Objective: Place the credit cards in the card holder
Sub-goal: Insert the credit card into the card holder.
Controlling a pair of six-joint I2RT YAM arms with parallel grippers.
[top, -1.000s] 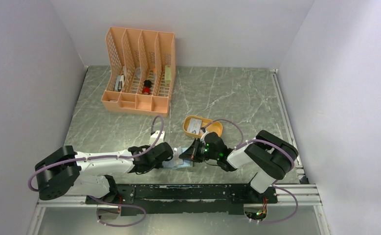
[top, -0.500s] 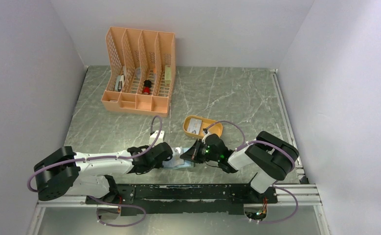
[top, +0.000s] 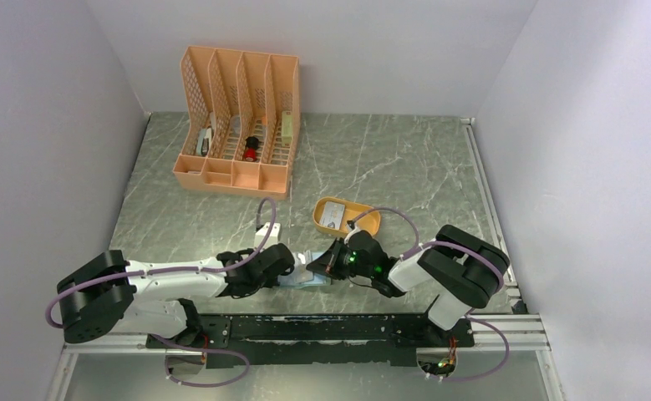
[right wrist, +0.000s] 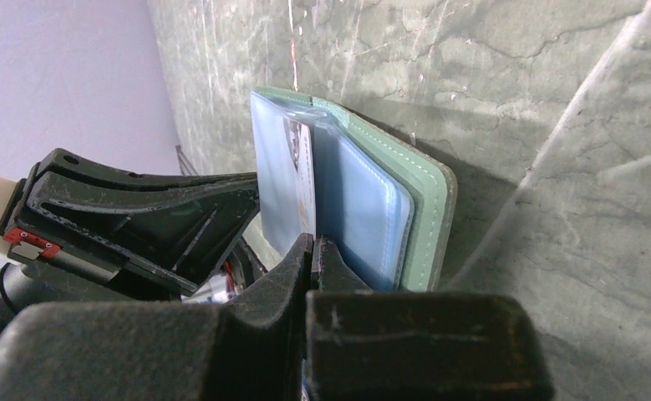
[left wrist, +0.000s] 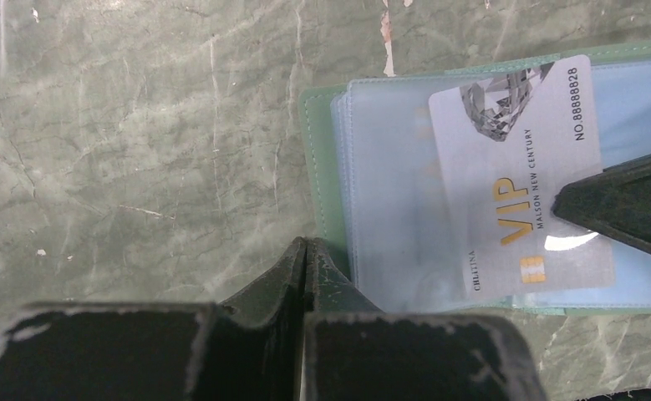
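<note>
The sage-green card holder (left wrist: 326, 167) lies open on the marble table, its pale blue clear sleeves (left wrist: 389, 192) up. A white credit card (left wrist: 514, 167) printed "VIP" lies slantwise on the sleeves. My right gripper (right wrist: 313, 242) is shut on that card's edge (right wrist: 301, 163); its dark fingers (left wrist: 623, 209) reach in from the right in the left wrist view. My left gripper (left wrist: 305, 244) is shut, tips at the holder's near-left corner, with nothing visible between them. From above, both grippers (top: 295, 269) (top: 327, 262) meet over the holder (top: 309, 282). Another credit card (top: 332, 215) lies in the tray.
A mustard-yellow oval tray (top: 365, 222) sits just beyond the right gripper. A peach lattice desk organizer (top: 238, 125) with small items stands at the back left. White walls close in on both sides; a black rail (top: 322, 326) runs along the near edge.
The left gripper's jaws have closed the last small gap. The right gripper has stayed still over the holder; the holder and the card have stayed in place.
</note>
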